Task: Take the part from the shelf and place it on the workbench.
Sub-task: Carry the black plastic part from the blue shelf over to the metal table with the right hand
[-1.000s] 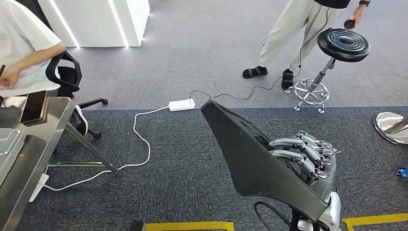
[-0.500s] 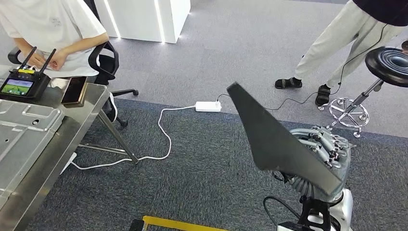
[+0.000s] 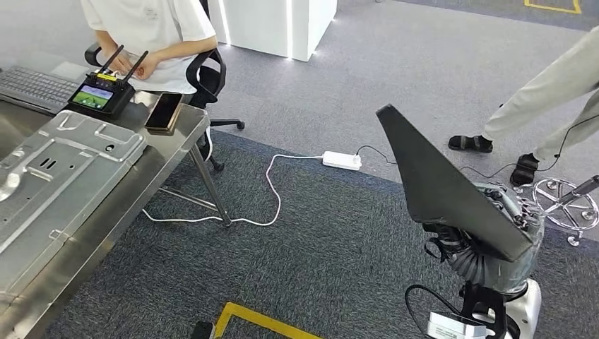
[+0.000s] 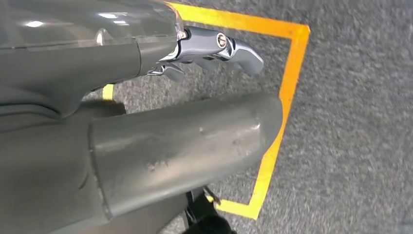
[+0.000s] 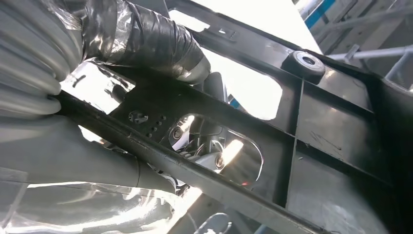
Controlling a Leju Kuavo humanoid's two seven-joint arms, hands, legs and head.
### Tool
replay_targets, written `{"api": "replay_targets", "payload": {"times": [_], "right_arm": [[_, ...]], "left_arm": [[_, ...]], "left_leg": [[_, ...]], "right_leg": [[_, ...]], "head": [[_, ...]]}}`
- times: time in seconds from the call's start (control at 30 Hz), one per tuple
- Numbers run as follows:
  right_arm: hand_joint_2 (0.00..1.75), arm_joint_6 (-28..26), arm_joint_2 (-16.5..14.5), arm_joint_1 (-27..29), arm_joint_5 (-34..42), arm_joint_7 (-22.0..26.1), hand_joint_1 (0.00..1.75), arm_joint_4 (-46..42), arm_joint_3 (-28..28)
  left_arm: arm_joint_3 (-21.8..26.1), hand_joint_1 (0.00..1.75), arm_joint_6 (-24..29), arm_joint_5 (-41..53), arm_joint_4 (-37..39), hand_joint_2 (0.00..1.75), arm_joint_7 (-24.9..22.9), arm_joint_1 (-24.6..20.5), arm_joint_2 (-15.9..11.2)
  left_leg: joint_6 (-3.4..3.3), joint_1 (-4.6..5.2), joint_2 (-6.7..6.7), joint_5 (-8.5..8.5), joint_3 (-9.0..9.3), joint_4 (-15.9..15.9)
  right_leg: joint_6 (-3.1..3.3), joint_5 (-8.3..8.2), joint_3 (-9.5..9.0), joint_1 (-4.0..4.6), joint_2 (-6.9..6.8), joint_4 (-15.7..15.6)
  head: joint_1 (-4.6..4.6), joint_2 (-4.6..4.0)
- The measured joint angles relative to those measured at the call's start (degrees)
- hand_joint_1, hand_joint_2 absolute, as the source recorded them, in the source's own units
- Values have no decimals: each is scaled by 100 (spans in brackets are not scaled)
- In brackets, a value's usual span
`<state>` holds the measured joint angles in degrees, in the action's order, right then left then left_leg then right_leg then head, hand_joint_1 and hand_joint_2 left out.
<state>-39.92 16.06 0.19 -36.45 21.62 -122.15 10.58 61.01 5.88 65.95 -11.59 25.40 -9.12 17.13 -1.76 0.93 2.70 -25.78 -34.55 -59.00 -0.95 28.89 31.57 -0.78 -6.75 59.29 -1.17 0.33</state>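
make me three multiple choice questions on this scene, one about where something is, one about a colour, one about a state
1. Where does the phone lie?
A. on the carpet beside the power strip
B. on the metal workbench, near its corner
C. on the stool

2. What colour is the floor tape in front of the robot?
A. yellow
B. red
C. blue

3. What is the right hand doing?
A. hanging with nothing in it
B. resting flat on the workbench
C. holding the dark plastic part

Answers:
1. B, the head view shows the phone on the steel top beside the handheld controller.
2. A, the tape line on the grey carpet is yellow in the head view and the left wrist view.
3. C, the hand sits behind the dark panel in the head view, and the right wrist view shows it gripping the panel's ribbed back.
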Motion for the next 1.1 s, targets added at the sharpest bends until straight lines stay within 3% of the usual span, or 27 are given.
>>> {"api": "replay_targets", "payload": {"times": [0.03, 0.1, 0.17, 0.2, 0.23, 0.27, 0.3, 0.33, 0.37, 0.43, 0.47, 0.53, 0.57, 0.6, 0.67, 0.73, 0.77, 0.8, 0.83, 0.9, 0.97, 1.03, 1.1], "right_arm": [[175, 1, 0, 8, 2, 3, 175, -2, -33], [175, -1, 2, 37, 10, 17, 175, -12, -112], [175, -1, 6, 86, 20, 35, 175, -21, -199], [175, 1, 8, 108, 26, 39, 175, -21, -234], [175, 3, 8, 123, 34, 41, 175, -21, -260], [175, 5, 8, 129, 45, 41, 175, -20, -281], [175, 10, 9, 130, 56, 41, 175, -20, -300], [175, 14, 9, 128, 67, 41, 175, -20, -321], [175, 19, 9, 124, 81, 41, 175, -17, -344], [175, 28, 10, 127, 114, 39, 175, -12, -388], [175, 36, 10, 127, 131, 37, 175, -9, -406], [175, 70, 11, 124, 171, 33, 175, -7, -446], [175, 88, 10, 121, 192, 36, 175, -7, -463], [175, 103, 10, 122, 212, 41, 175, -8, -487], [175, 111, 9, 129, 236, 51, 175, -8, -535], [175, 111, 10, 132, 249, 54, 175, -7, -573], [175, 111, 9, 132, 255, 54, 175, -7, -589], [175, 113, 9, 132, 263, 53, 175, -7, -610], [175, 116, 9, 132, 270, 51, 175, -7, -637], [175, 128, 10, 131, 283, 50, 175, -7, -691], [175, 142, 10, 132, 298, 52, 175, -6, -738], [175, 155, 9, 134, 315, 56, 175, -5, -781], [175, 168, 10, 136, 325, 61, 175, -4, -823]], "left_arm": [[1, 0, 0, -1, -1, 0, 3, 8, -3], [1, 0, -1, -7, -1, 0, 13, 4, -5], [1, 0, -21, -12, 0, 0, 26, -13, -5], [1, 0, -56, -8, 1, 0, 30, -16, -7], [1, 0, -110, 2, 1, 0, 32, -15, -14], [0, 0, -174, 12, 1, 0, 33, -14, -26], [-1, 0, -235, 22, 1, 0, 31, -13, -39], [-3, 0, -282, 28, 1, 0, 27, -15, -53], [-4, 0, -308, 31, 0, 0, 23, -20, -67], [-8, 0, -324, 34, -1, 0, 14, -29, -90], [-9, 0, -316, 32, -2, 0, 12, -29, -101], [-10, 0, -281, 21, -1, 0, 7, -16, -125], [-10, 0, -262, 15, -1, 0, 3, -11, -136], [-10, 0, -245, 10, -1, 0, 0, -14, -144], [-13, 0, -230, 8, -2, 0, -4, -25, -151], [-19, 0, -226, 7, -2, 0, -5, -25, -154], [-21, 0, -227, 2, -2, 0, -9, -18, -157], [-23, 0, -233, -13, -2, 0, -14, -12, -161], [-24, 0, -244, -31, -2, 0, -21, -10, -166], [-23, 0, -269, -75, -2, 0, -32, -16, -176], [-23, 0, -280, -97, -2, 0, -35, -19, -184], [-22, 0, -278, -101, -2, 0, -36, -5, -193], [-21, 0, -273, -100, -2, 0, -36, 2, -199]], "left_leg": [[-30, -9, -65, 17, 17, 36], [-98, -42, -189, 55, 65, 111], [-138, -50, -309, 66, 80, 127], [-146, -48, -380, 64, 80, 122], [-149, -46, -456, 60, 81, 112], [-146, -47, -537, 55, 83, 98], [-138, -52, -622, 46, 86, 78], [-123, -57, -704, 32, 85, 53], [-100, -54, -781, 16, 72, 21], [-39, -58, -919, 2, 16, -30], [-5, -66, -985, 9, -11, -36], [60, -86, -1069, 15, -45, -35], [84, -79, -1008, -17, -66, -78], [107, -71, -861, -115, -140, -235], [144, -72, -496, -441, -444, -873], [170, -98, -340, -663, -776, -1522], [173, -107, -319, -625, -815, -1586], [167, -112, -296, -487, -735, -1424], [151, -111, -246, -284, -551, -1069], [88, -62, -2, -19, -161, -319], [25, 2, 130, 21, -18, -18], [-29, 2, 6, 47, -6, 30], [-91, -33, -128, 85, 41, 108]], "right_leg": [[-31, 26, -18, -13, 30, 13], [-71, 212, 75, -39, 282, 277], [-83, 547, 418, -48, 563, 947], [-88, 671, 615, -47, 614, 1294], [-94, 692, 751, -50, 633, 1498], [-97, 594, 794, -55, 644, 1505], [-98, 393, 726, -63, 664, 1292], [-99, 153, 581, -81, 741, 926], [-99, -15, 433, -102, 901, 568], [-94, -139, 270, -125, 1159, 154], [-83, -115, 262, -119, 1199, 128], [-34, -129, 235, -119, 1055, 88], [3, -136, 208, -126, 982, 60], [40, -142, 180, -130, 895, 28], [97, -132, 142, -102, 721, 1], [120, -112, 127, -72, 540, 0], [122, -99, 118, -64, 460, 1], [118, -84, 101, -59, 387, 1], [109, -65, 75, -56, 317, 1], [71, -23, 19, -35, 193, 1], [20, 1, -15, -12, 80, -9], [-38, 24, -51, -10, -11, -26], [-86, 154, -24, -31, 177, 122]], "head": [[1, 0], [5, 0], [8, 0], [9, 0], [9, 0], [9, 0], [9, 0], [9, 0], [9, 0], [8, 0], [7, 0], [8, 0], [6, 0], [2, 0], [-7, 0], [-11, 0], [-11, 0], [-12, 0], [-12, 0], [-11, 0], [-11, 0], [-12, 0], [-9, 0]]}}
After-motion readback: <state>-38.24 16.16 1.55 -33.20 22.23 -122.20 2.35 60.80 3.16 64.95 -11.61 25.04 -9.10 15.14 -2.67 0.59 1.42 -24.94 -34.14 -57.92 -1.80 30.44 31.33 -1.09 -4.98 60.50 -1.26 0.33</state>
